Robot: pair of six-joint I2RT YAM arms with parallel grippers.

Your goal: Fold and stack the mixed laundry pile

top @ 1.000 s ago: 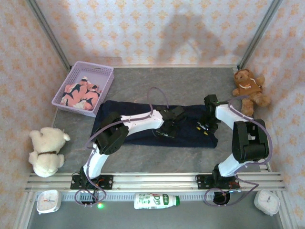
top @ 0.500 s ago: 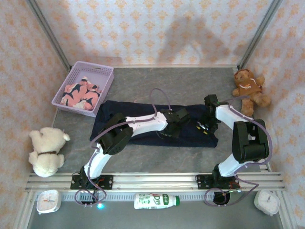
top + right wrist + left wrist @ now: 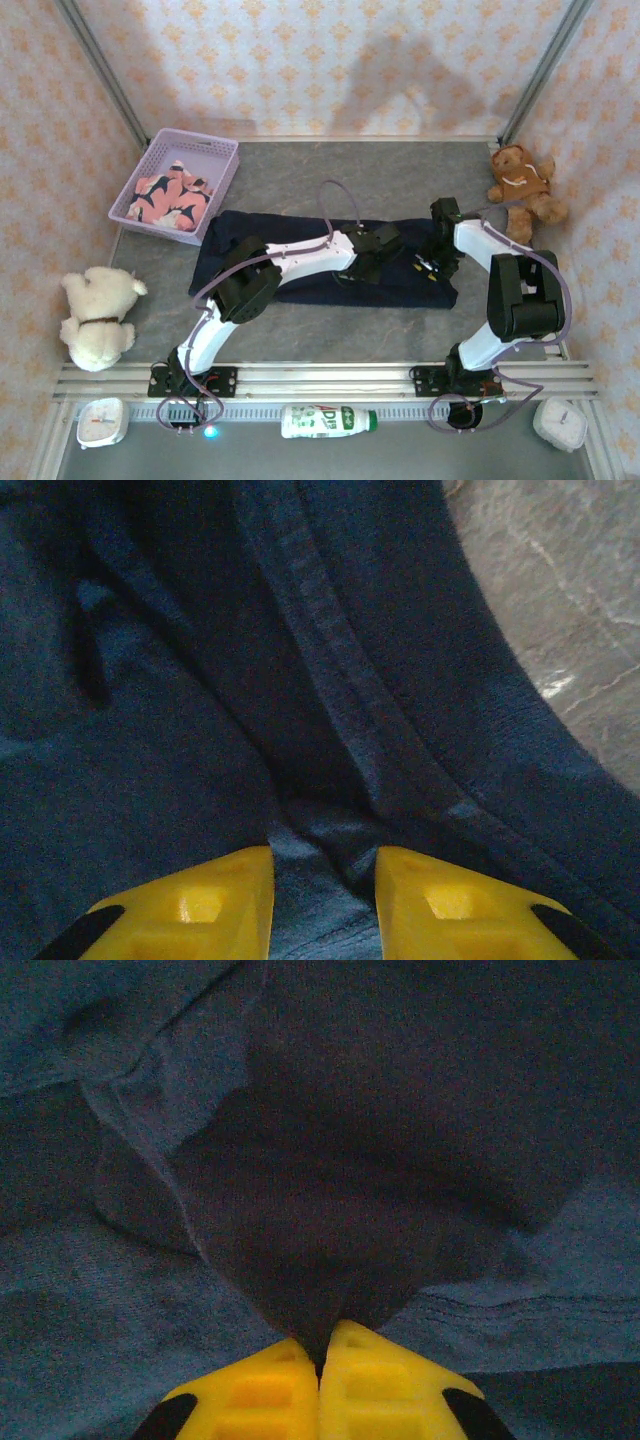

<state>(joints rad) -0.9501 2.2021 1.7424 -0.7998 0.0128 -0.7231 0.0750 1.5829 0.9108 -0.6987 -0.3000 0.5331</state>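
Note:
The dark navy garment (image 3: 228,250) lies spread flat across the middle of the table. My left gripper (image 3: 366,268) is down on its centre; in the left wrist view the yellow fingers (image 3: 262,1392) meet, and the gripper (image 3: 320,1358) is shut on a pinch of navy cloth (image 3: 330,1210). My right gripper (image 3: 428,266) sits on the garment's right part, near its hem (image 3: 340,680). In the right wrist view a bunched fold fills the gap between the fingers of that gripper (image 3: 323,870). The salmon-pink shark-print garment (image 3: 170,198) lies crumpled in the basket.
The lavender lattice basket (image 3: 195,145) stands at the back left. A brown teddy bear (image 3: 522,185) sits at the back right, a cream one (image 3: 98,315) at the left edge. A bottle (image 3: 328,420) and two small clocks (image 3: 100,422) lie beyond the front rail.
My left gripper has slid a little to the right over the navy garment and closed on a pinch of it. The right gripper has stayed in place.

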